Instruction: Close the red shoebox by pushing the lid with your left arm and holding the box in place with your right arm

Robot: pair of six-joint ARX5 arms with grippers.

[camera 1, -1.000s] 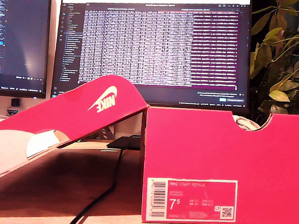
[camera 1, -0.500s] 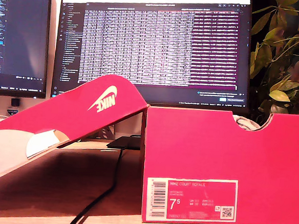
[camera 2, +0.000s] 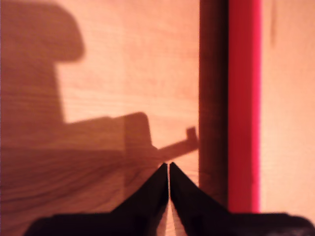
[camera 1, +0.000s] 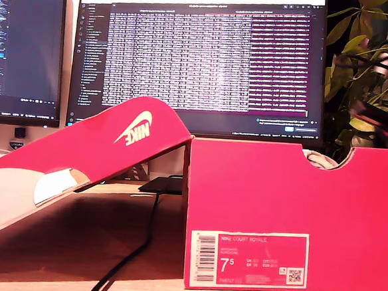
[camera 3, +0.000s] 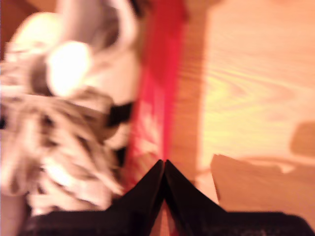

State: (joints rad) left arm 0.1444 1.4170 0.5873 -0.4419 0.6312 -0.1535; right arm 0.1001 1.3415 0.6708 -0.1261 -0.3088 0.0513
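The red shoebox stands on the bench at the exterior view's right, label end toward the camera, its long axis running away from me toward the monitors. Its lid is hinged open and slopes down to the exterior view's left, the far edge of it resting low near the bench.

My first end effector has its tips pressed together, holding nothing. It looks down on bare bench with a red edge running just beside it, apart from the tips; I judge that to be the lid's rim, though the view is too close to be sure. If so, this arm is the nearer one to the lid, and the push has to go from that low edge up and over toward the box.

My second end effector is also pinched closed and empty. It hangs over the box's red wall, with the white shoe and paper inside on one side and bench on the other. That wall lies directly under the tips, so this arm is placed to brace the box.
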